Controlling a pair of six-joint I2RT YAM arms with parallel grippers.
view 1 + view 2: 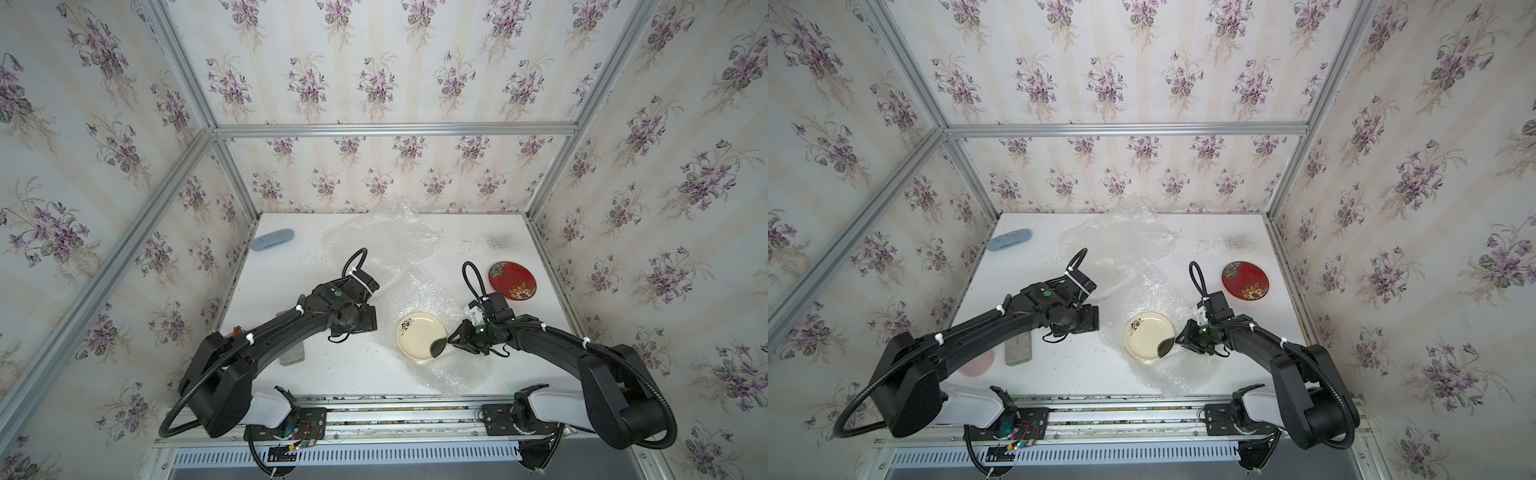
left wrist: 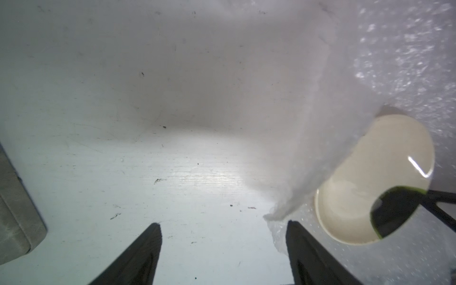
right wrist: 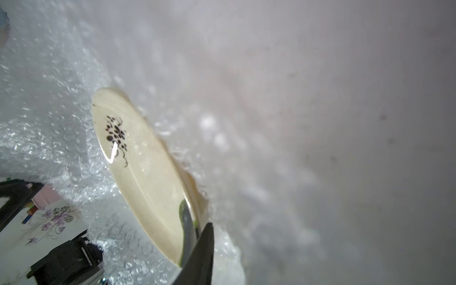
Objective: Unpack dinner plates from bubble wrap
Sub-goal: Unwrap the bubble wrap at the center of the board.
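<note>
Right gripper [image 1: 448, 340] clamps the cream plate [image 1: 415, 334] by its rim over bubble wrap [image 1: 415, 291].

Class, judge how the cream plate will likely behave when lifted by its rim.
The cream plate has a crisp round rim, probably stiff. Its glaze shows a highlight, so probably slippery. It looks ceramic, likely fragile off the bubble wrap.

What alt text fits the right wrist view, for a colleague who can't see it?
The right pincer appears to pinch the rim of a cream plate with a dark floral mark, seen at a slant. Crumpled bubble wrap lies under and around the plate.
</note>
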